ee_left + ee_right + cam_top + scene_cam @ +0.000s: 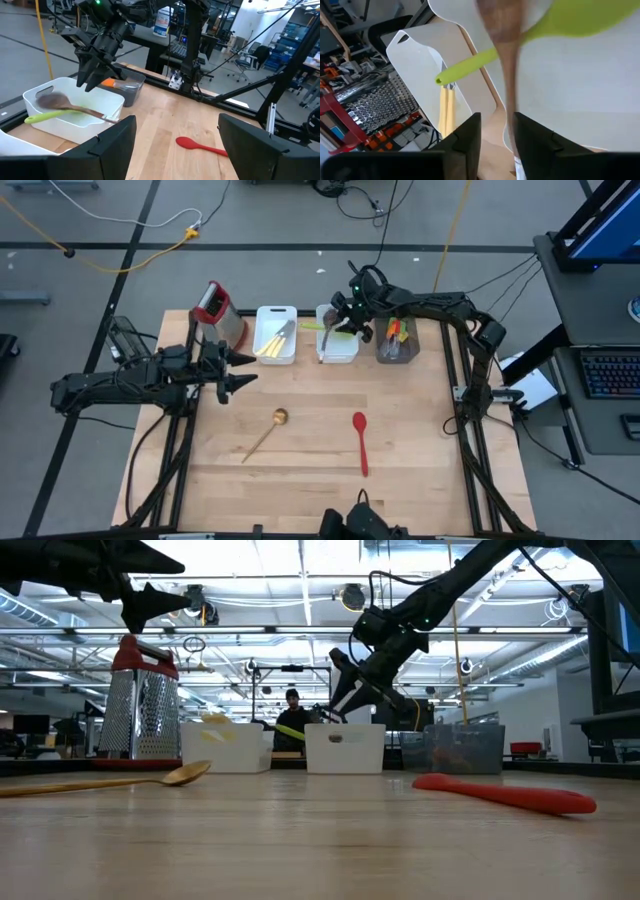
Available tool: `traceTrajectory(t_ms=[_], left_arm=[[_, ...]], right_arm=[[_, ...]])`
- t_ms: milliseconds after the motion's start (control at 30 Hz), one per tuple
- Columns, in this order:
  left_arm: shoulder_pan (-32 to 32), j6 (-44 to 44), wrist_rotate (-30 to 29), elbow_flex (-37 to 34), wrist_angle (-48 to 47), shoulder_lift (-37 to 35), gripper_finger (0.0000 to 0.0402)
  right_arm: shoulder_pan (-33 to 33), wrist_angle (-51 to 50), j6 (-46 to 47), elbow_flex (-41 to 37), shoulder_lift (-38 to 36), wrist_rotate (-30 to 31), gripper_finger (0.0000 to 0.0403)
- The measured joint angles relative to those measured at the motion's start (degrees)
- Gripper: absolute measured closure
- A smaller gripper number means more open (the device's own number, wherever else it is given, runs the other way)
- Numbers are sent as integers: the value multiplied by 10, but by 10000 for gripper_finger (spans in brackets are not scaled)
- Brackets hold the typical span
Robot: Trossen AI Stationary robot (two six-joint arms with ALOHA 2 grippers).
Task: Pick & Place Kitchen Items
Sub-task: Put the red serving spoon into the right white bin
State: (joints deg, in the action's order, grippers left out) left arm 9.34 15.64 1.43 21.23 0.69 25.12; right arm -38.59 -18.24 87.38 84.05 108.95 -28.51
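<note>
**Handling.** The red spoon (360, 442) and the pale spoon (264, 433) lie flat on the bare table, well apart from each other and near its middle. Both appear light and stiff. The red one looks smooth and may slip (likely plastic or silicone). The pale one, apparently gold-coloured metal, is unlikely to give better friction. Take either across the handle at mid-length. The bowl end is rounded and likely to roll out of the fingers.

**Appearance.** The red spoon is uniformly red, with a small oval bowl. The pale spoon is slim, with a round bowl.

**Grippers.** The right gripper (87, 85) hangs over the middle bin (112, 97), its fingers parted a little and gripping nothing. The dark spoon (57, 101) lies below it in the bin, across the green spoon (50, 116), handle over the rim. The left gripper (245, 372) waits beside the grater (213, 305), spread wide and empty.
</note>
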Motion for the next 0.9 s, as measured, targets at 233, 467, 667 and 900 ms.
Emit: traceTrajectory(t_ms=[233, 467, 667, 900], left_arm=[[0, 0, 0, 0, 0, 0, 117], [0, 0, 0, 0, 0, 0, 117], [0, 0, 0, 0, 0, 0, 117], [0, -2, 0, 0, 0, 0, 117]], right_arm=[[-1, 6, -21, 0, 0, 2, 276], [3, 44, -62, 2, -17, 2, 287], [25, 29, -111, 1, -47, 1, 300], [83, 6, -209, 1, -92, 2, 316]])
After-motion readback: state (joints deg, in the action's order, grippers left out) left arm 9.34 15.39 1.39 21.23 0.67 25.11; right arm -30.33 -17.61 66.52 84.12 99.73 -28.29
